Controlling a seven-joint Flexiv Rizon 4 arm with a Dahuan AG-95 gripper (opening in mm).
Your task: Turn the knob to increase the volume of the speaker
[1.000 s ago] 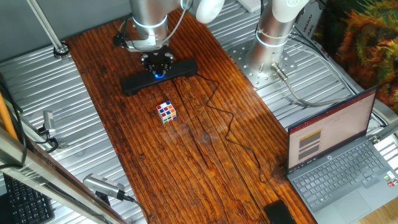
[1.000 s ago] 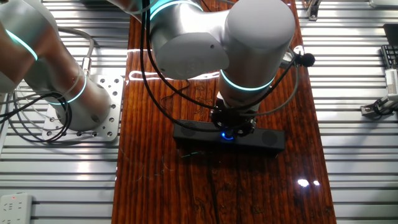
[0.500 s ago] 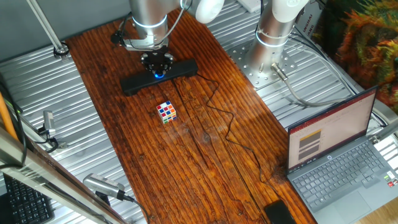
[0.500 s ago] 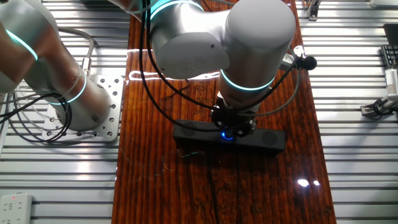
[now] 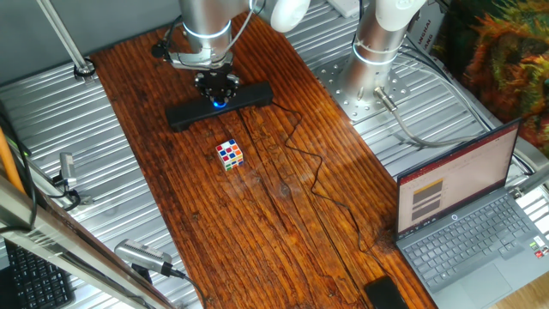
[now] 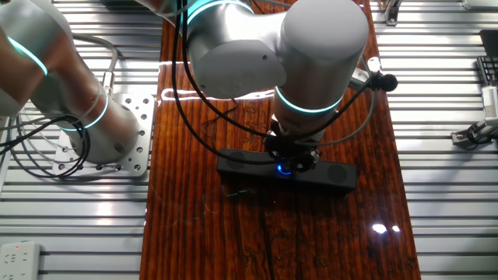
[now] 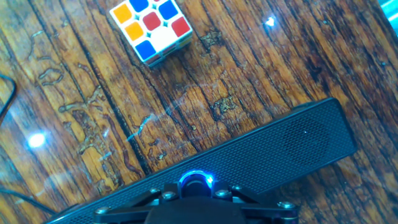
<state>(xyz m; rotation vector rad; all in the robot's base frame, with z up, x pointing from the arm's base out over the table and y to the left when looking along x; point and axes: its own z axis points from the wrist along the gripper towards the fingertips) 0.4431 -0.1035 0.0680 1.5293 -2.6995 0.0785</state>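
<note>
The speaker (image 5: pixel 184 116) is a long black bar lying across the far part of the wooden table. Its knob (image 5: pixel 220 104) glows blue at the bar's middle. My gripper (image 5: pixel 218 91) points straight down onto the knob, shut on it. In the hand view the knob (image 7: pixel 195 182) shows as a blue-lit dial between the dark fingers, and the speaker (image 7: pixel 292 143) runs off to the right. The other fixed view shows the gripper (image 6: pixel 289 158) over the blue glow of the knob (image 6: pixel 285 169), on the speaker (image 6: pixel 334 174).
A multicoloured puzzle cube (image 5: pixel 229 154) sits on the wood a little in front of the speaker. A thin black cable (image 5: pixel 309 163) snakes from the speaker towards the front right. An open laptop (image 5: pixel 463 215) stands at the right, beside the second arm's base (image 5: pixel 377 51).
The wrist has rotated a little on the spot: the small black fitting on its side has swung round. The gripper stays on the knob, and the speaker and cube have not moved.
</note>
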